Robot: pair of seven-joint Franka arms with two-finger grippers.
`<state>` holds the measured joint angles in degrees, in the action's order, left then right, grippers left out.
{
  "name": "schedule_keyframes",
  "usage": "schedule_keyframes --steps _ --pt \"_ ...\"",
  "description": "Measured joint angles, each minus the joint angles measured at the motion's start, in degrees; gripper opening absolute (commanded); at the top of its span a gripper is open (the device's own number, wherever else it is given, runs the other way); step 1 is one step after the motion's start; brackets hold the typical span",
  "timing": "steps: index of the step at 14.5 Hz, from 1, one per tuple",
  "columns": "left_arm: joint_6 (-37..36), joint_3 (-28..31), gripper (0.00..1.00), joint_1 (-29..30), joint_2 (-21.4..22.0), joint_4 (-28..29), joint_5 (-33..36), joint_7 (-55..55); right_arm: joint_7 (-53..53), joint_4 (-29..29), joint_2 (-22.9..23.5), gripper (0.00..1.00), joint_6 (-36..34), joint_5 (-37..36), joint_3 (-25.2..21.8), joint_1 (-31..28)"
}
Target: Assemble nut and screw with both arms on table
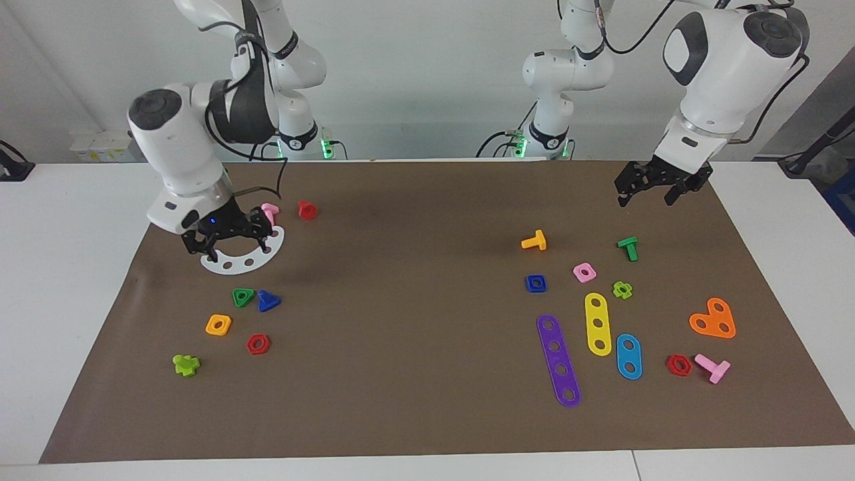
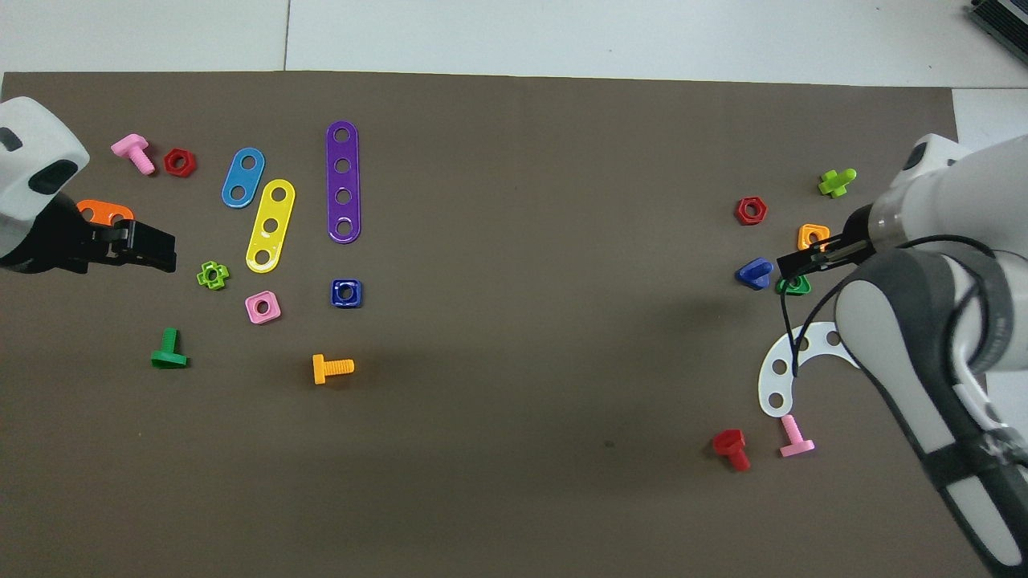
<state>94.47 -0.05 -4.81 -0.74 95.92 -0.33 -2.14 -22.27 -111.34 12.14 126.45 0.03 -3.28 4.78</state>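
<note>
The dark-blue square nut lies flat on the brown mat toward the left arm's end; it also shows in the overhead view. The dark-blue triangular-head screw lies toward the right arm's end, beside a green triangular nut; it also shows in the overhead view. My right gripper is open and empty, above the green nut. In the overhead view the right gripper lies over the green nut, beside the screw. My left gripper is open and empty, up over the left arm's end of the mat.
Near the screw lie an orange square nut, a red hex nut, a pink bolt and a red bolt. Near the blue nut lie an orange bolt, a pink square nut, a purple strip and a yellow strip.
</note>
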Motion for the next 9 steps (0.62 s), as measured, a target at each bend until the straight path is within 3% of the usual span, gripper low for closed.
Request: schedule_keyframes --steps 2,4,6,9 --pt "0.5 -0.1 0.92 -0.1 0.3 1.2 0.0 -0.3 -2.2 -2.5 2.1 0.90 4.5 0.6 0.0 0.0" --pt "3.0 -0.7 0.92 -0.3 0.9 3.5 -0.1 -2.7 -3.6 -4.1 2.8 0.64 6.5 1.6 0.0 0.0" --pt "5.5 -1.0 0.92 -2.0 1.2 5.7 -0.1 -4.7 -5.4 -4.9 2.8 0.45 7.6 1.9 0.0 -0.2" --pt "8.5 -1.2 0.93 -4.5 0.2 7.6 -0.1 -6.3 -6.2 -5.3 2.8 0.43 7.8 1.9 0.0 -0.7"
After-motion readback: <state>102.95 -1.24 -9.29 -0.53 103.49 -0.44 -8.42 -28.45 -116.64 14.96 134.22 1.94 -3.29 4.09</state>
